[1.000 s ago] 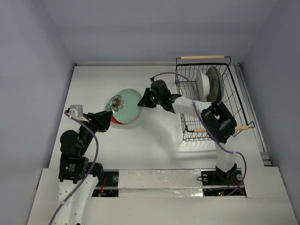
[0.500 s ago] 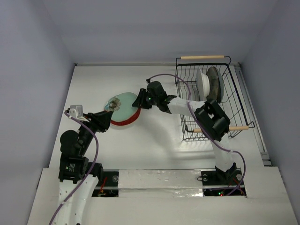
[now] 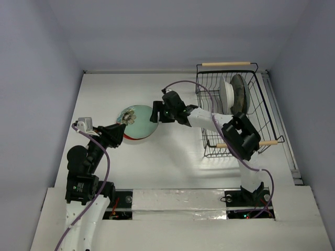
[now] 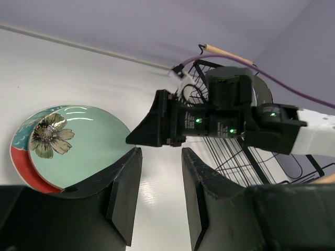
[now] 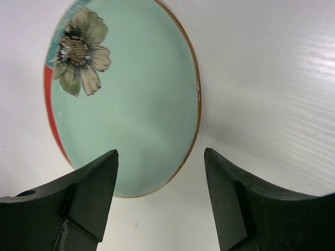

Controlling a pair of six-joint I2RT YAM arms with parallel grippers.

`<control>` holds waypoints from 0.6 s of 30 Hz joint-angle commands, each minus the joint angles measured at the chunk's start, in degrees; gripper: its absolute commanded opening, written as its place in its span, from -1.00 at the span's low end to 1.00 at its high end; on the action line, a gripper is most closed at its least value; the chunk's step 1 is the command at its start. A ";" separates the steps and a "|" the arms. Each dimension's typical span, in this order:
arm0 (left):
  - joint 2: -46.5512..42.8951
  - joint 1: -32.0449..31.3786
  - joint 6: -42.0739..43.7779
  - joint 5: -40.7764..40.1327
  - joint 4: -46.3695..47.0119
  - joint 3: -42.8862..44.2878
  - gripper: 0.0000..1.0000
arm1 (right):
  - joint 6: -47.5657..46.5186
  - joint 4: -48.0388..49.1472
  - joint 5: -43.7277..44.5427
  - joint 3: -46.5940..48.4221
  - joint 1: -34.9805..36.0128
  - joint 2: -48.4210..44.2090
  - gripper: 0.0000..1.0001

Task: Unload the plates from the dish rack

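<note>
Right wrist view: pale green plate (image 5: 125, 99) lies flat on the table (image 3: 172, 162) left of the rack (image 3: 226, 64), set there to free a slot, right gripper (image 5: 159, 157) jaws spread wide and empty over its rim. Nearby the left gripper (image 4: 160, 154) hovers, jaws parted too (backup, probably). A second ago the plate hung tilted in the right's pinch

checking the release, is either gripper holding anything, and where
Nothing held: left gripper and right gripper are open; the pale green plate lies on the table.
</note>
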 commanded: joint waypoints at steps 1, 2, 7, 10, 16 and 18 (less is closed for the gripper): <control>-0.65 0.31 0.02 0.47 2.92 0.60 -0.33 | -4.31 -0.76 5.88 0.88 0.59 -5.97 0.45; -0.65 0.31 0.02 0.47 2.92 0.60 -0.33 | -4.83 -0.94 6.14 0.88 0.59 -6.32 0.45; -0.65 0.31 0.11 0.38 2.74 0.69 -0.33 | -7.47 -2.61 9.65 0.10 0.59 -12.36 0.22; -0.74 0.31 0.11 0.38 2.74 0.69 -0.38 | -11.77 -4.01 17.81 -2.19 0.59 -20.79 -1.00; -0.92 0.31 0.02 -0.14 2.48 0.69 -1.00 | -20.91 -7.52 30.83 -3.69 -2.47 -33.74 -1.00; -0.92 0.31 0.02 -0.32 2.48 0.78 -1.00 | -22.24 -10.85 34.09 -2.64 -4.67 -36.64 -1.00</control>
